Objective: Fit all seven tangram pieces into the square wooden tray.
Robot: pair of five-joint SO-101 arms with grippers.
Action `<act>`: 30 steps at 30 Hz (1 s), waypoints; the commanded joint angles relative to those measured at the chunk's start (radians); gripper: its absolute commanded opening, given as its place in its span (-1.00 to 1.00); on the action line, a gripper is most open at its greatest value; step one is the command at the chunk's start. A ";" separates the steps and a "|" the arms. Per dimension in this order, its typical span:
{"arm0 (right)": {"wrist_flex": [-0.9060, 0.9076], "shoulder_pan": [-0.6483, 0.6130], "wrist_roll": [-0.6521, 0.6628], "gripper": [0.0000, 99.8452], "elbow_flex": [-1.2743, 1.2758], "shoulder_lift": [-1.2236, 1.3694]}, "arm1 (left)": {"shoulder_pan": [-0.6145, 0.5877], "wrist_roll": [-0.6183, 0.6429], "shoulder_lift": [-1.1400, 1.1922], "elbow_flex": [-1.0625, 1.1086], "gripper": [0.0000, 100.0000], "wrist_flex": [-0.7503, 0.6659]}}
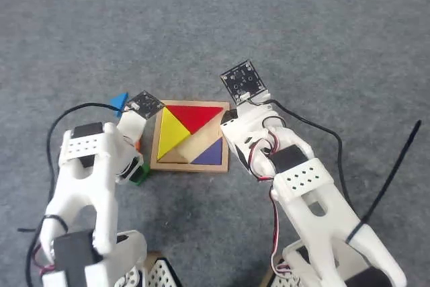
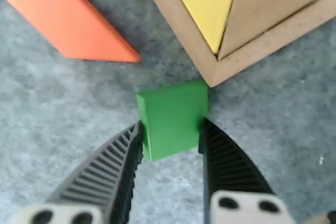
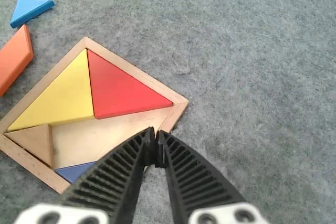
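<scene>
Square wooden tray (image 1: 156,140): lay mid-bench, holding a large yellow triangle (image 1: 171,132), a large red triangle (image 1: 191,117), a violet-blue triangle (image 1: 210,154) and a plain tan wooden triangle (image 3: 34,140); part of its floor was bare.

Green square wooden tangram piece (image 2: 172,119): lay on the grey carpeted bench (image 1: 336,45) just off a tray corner, flanked at two opposite flat edges by the opening left pincer (image 2: 169,125). Judged light, rigid and smooth-painted, so apt to slip; best held on parallel edges, low.

Orange parallelogram piece (image 2: 68,19) and small blue triangle (image 1: 119,101): lay loose beside the tray.

Right pincer (image 3: 156,135): closed on nothing, over the tray's edge.
</scene>
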 commanded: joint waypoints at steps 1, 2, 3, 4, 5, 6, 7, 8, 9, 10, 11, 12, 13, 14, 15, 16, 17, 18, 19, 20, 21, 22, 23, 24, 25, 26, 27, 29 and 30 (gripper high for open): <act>-0.021 0.002 0.009 -0.98 -0.008 -0.047 | 0.012 0.006 0.041 -0.039 -0.67 0.000; -0.021 0.002 0.009 -0.98 -0.008 -0.047 | 0.012 0.006 0.061 -0.048 -0.67 0.000; -0.021 0.002 0.009 -0.98 -0.008 -0.047 | 0.012 0.006 0.080 -0.058 -0.67 0.000; -0.021 0.002 0.009 -0.98 -0.008 -0.047 | 0.012 0.006 0.101 -0.067 -0.67 -0.002; -0.021 0.002 0.009 -0.98 -0.008 -0.047 | 0.014 0.008 0.123 -0.076 -0.67 -0.002; -0.021 0.004 0.009 -0.98 -0.008 -0.047 | 0.014 0.008 0.133 -0.085 -0.67 0.000; -0.021 0.004 0.009 -0.98 -0.008 -0.047 | 0.014 0.008 0.146 -0.093 -0.68 0.002; -0.021 0.004 0.009 -0.98 -0.008 -0.048 | 0.014 0.009 0.149 -0.094 -0.69 0.005; -0.021 0.004 0.009 -0.98 -0.008 -0.048 | 0.014 0.009 0.144 -0.094 -0.72 0.011; -0.021 0.004 0.009 -0.98 -0.008 -0.048 | 0.020 0.009 0.141 -0.091 -0.76 0.009; -0.021 0.004 0.009 -0.98 -0.008 -0.050 | 0.031 0.009 0.138 -0.084 -0.78 0.009; -0.021 0.004 0.009 -0.98 -0.008 -0.050 | 0.041 0.009 0.137 -0.071 -0.80 0.009; -0.021 0.004 0.009 -0.98 -0.008 -0.050 | 0.054 0.009 0.135 -0.065 -0.82 0.009; -0.021 0.004 0.009 -0.98 -0.008 -0.050 | 0.063 0.009 0.129 -0.058 -0.82 0.009; -0.021 0.004 0.009 -0.98 -0.008 -0.051 | 0.068 0.011 0.120 -0.053 -0.83 0.009; -0.021 0.004 0.009 -0.98 -0.008 -0.051 | 0.074 0.023 0.109 -0.044 -0.83 0.009; -0.021 0.004 0.009 -0.98 -0.008 -0.051 | 0.077 0.035 0.098 -0.035 -0.83 0.006; -0.021 0.004 0.009 -0.98 -0.008 -0.053 | 0.086 0.041 0.087 -0.027 -0.82 0.005; -0.021 0.004 0.009 -0.98 -0.008 -0.054 | 0.092 0.043 0.078 -0.018 -0.82 0.005; -0.021 0.004 0.009 -0.98 -0.008 -0.054 | 0.100 0.043 0.071 -0.008 -0.82 0.003; -0.021 0.004 0.009 -0.98 -0.008 -0.054 | 0.109 0.043 0.063 0.001 -0.83 0.003; -0.019 0.004 0.009 -0.98 -0.008 -0.056 | 0.118 0.043 0.055 0.012 -0.83 0.006; -0.019 0.004 0.009 -0.98 -0.008 -0.056 | 0.127 0.043 0.049 0.021 -0.83 0.008; -0.019 0.004 0.009 -0.98 -0.008 -0.056 | 0.135 0.043 0.041 0.030 -0.83 0.008; -0.019 0.005 0.009 -0.98 -0.008 -0.056 | 0.141 0.043 0.034 0.041 -0.83 0.008; -0.019 0.005 0.009 -0.98 -0.008 -0.056 | 0.146 0.043 0.025 0.053 -0.83 0.006; -0.019 0.005 0.009 -0.98 -0.008 -0.056 | 0.150 0.043 0.015 0.061 -0.85 0.003; -0.021 0.005 0.009 -0.98 -0.008 -0.056 | 0.158 0.043 0.000 0.073 -0.89 0.005; -0.021 0.005 0.009 -0.98 -0.008 -0.056 | 0.163 0.043 -0.002 0.076 -0.90 0.009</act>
